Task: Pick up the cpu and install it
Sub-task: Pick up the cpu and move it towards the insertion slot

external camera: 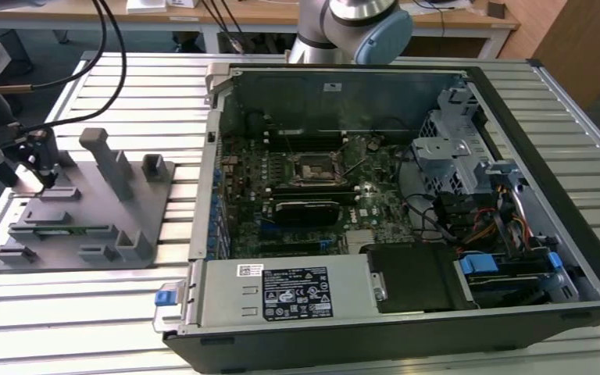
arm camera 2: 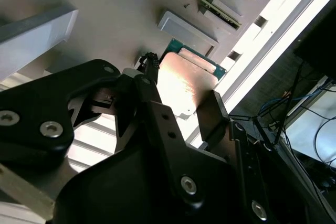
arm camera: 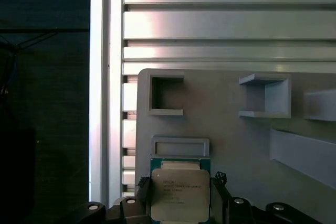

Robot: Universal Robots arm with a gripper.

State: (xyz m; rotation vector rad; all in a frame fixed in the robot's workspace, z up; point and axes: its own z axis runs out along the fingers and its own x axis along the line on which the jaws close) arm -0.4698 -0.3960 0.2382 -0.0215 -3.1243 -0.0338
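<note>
The cpu point(arm camera: 180, 195) is a flat square chip with a silvery top and a green rim. It is held above the grey fixture point(external camera: 81, 215) at the exterior view's left, close to that plate's edge. My gripper point(external camera: 44, 178) is down over that spot. In both wrist views its black fingers point(arm camera: 144, 186) press against two opposite sides of the cpu point(arm camera 2: 181, 80), so the gripper point(arm camera 2: 178, 100) is shut on it. The chip is lifted clear of the plate. The black motherboard socket point(external camera: 311, 168) sits inside the open computer case, far from the gripper.
The open computer case point(external camera: 581, 258) takes up the middle and the exterior view's right, with drive cages, cables and a power supply point(external camera: 284, 291) inside. Upright posts point(external camera: 107, 160) and small pockets point(arm camera: 167, 94) rise from the fixture near the gripper. Everything rests on a slatted aluminium table point(external camera: 91, 312).
</note>
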